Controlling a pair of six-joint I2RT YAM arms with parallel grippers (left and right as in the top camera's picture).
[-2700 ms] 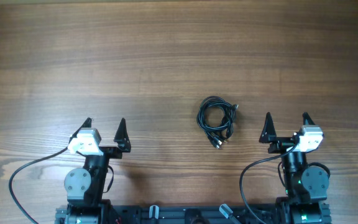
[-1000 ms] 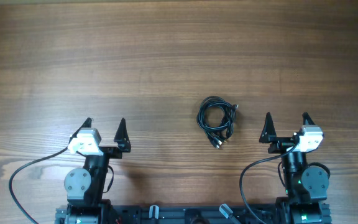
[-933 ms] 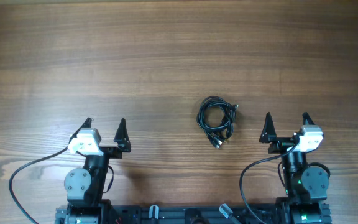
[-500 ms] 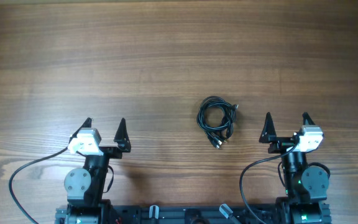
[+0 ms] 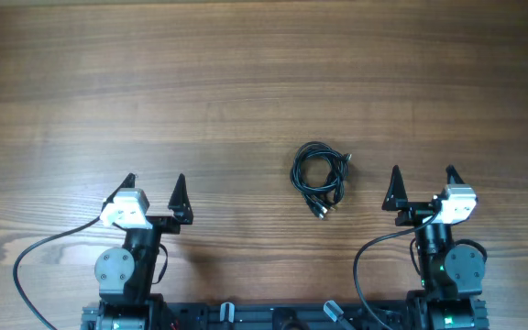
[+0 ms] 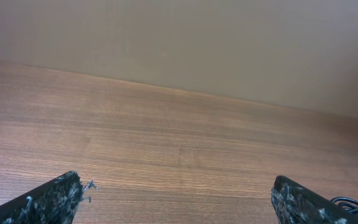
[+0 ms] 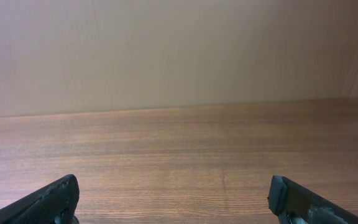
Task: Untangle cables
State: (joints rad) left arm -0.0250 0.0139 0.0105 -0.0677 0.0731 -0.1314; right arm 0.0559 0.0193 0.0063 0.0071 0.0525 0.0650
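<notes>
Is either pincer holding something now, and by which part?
Nothing is held. The left pincer and right pincer stand open and empty; the coiled bundle of thin black cables lies apart on the wooden table.

The right gripper [image 7: 176,200] shows its two black fingers [image 7: 55,199] spread far apart at the bottom corners, over a brown wooden table [image 7: 185,143] that reaches back to a plain beige wall [image 7: 166,56].

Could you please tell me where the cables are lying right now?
In the overhead view, the cables lie coiled on the table, right of centre, near the right end effector but not touching it.
</notes>
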